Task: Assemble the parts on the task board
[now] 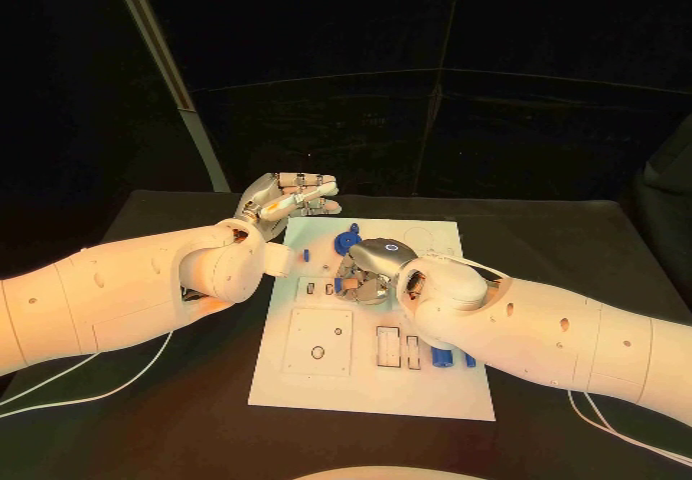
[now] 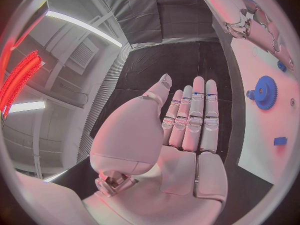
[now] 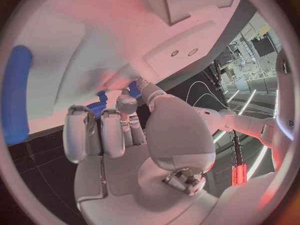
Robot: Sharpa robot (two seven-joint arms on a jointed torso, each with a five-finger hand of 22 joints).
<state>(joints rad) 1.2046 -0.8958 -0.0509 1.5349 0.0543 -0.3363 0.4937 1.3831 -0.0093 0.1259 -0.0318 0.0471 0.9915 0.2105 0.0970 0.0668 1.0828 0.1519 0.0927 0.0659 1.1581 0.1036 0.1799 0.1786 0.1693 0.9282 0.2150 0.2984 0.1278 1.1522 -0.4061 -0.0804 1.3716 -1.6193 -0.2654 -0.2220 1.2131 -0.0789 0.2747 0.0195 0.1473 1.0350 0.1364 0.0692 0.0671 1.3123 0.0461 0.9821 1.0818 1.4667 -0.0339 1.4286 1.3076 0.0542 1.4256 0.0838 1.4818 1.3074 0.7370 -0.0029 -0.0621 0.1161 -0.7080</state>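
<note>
R hand [image 1: 372,272] fingers down on board [image 1: 378,385] centre, pinching small blue part [image 3: 99,105] (prob seating it) | L hand [image 1: 289,198] flat, empty, parked at 10 o'clock | gear [image 1: 346,241] at 12

Two white arms reach in from the near left and near right, bending toward the middle. The left hand [image 1: 287,200] is raised at the far left, palm open, its fingers [image 2: 194,117] straight, side by side, holding nothing. The right hand [image 1: 369,272] points downward at the centre, its fingers [image 3: 103,130] curled; whether they hold anything cannot be told.
</note>
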